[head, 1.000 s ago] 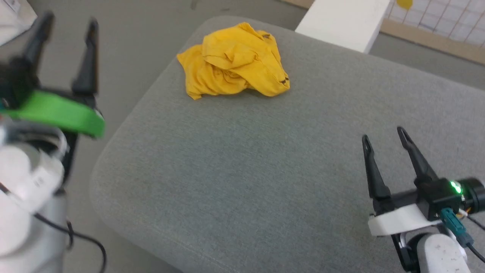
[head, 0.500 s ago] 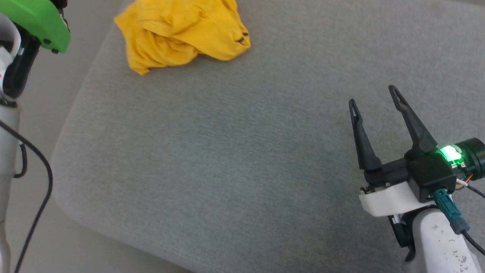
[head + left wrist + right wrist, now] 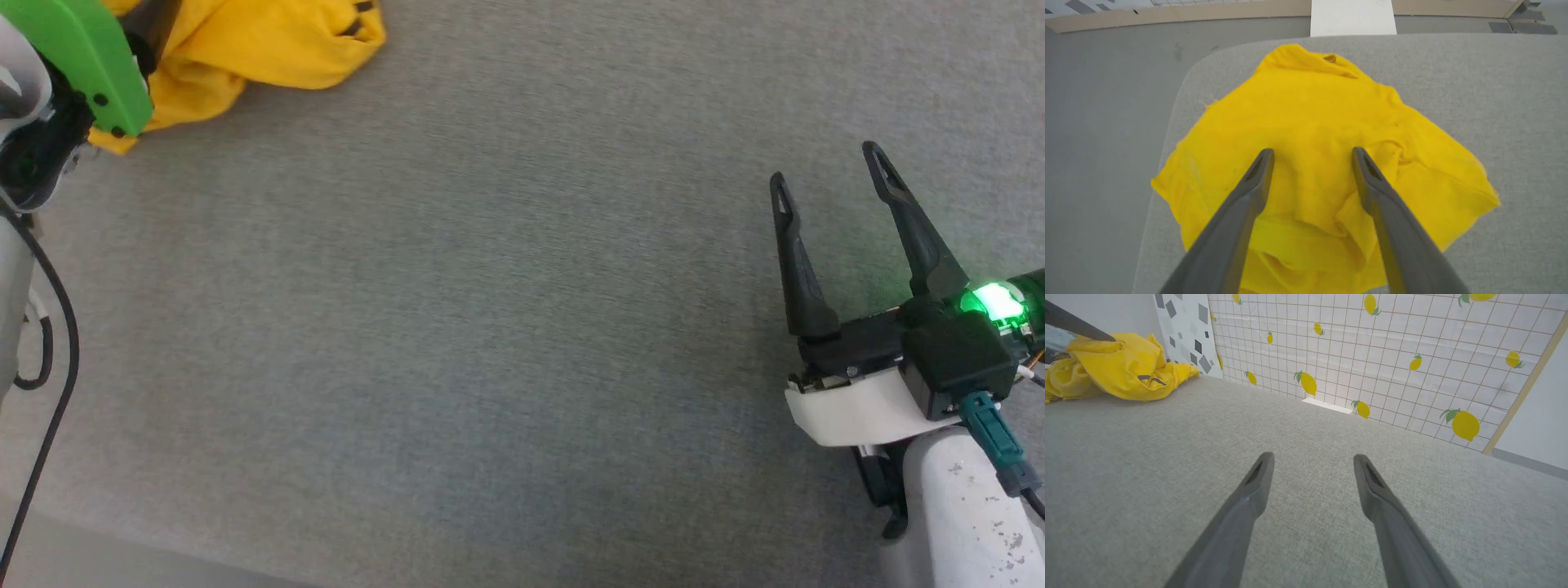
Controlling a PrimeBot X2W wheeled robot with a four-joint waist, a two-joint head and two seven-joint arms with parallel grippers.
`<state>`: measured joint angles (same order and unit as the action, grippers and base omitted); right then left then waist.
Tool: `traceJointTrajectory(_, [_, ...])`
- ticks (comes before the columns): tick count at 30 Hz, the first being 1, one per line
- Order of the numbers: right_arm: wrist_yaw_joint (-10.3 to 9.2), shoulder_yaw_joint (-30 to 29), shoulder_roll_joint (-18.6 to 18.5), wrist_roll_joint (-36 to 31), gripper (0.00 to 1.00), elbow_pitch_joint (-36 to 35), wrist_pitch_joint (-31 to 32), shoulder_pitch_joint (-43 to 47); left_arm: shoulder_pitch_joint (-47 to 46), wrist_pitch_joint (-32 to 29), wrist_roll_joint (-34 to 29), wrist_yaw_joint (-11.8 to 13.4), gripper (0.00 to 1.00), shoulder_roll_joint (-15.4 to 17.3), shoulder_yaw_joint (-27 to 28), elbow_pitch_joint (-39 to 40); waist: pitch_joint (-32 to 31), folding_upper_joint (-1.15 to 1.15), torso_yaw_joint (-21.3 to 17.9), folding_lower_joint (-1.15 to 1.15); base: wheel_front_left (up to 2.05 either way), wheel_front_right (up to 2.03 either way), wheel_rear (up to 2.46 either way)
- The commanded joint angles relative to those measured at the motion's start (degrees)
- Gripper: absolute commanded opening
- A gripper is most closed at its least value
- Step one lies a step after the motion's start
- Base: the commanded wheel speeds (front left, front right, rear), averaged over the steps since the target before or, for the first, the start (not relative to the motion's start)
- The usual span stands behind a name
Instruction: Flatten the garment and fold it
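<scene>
While my right gripper (image 3: pixel 826 166) hangs at the near right, fingers spread with nothing between them, it's only got bare grey cushion (image 3: pixel 490 327) under it. Further out to my left, the garment (image 3: pixel 1310 102) is a crumpled yellow heap by the cushion's rounded corner. My left gripper (image 3: pixel 1312 151) is right over the heap, fingers wide apart too, though I can't tell if the tips touch cloth. Past that there's grey floor (image 3: pixel 1106 102) and a lemon-print wall (image 3: pixel 1372 355).
</scene>
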<state>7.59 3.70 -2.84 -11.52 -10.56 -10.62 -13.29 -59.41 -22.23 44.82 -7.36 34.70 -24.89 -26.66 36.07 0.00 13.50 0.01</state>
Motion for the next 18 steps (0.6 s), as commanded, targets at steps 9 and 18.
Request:
traceJointTrajectory(9, [-0.1, -1.09, -0.04, 0.36, 1.0, -0.63, -0.75, -1.07, -0.23, -4.35, 3.84, -0.13, 0.0, 1.48, -1.91, -5.73, 3.27, 0.0, -4.58, -0.01, 0.0, 0.0, 0.0])
traceJointTrajectory(18, [-0.1, -0.6, -0.04, 1.52, 1.0, 1.51, -1.71, -0.98, -1.03, -0.91, 3.53, -0.13, 0.0, 4.12, -1.4, -5.74, -1.88, 0.0, -3.55, -0.01, 0.0, 0.0, 0.0])
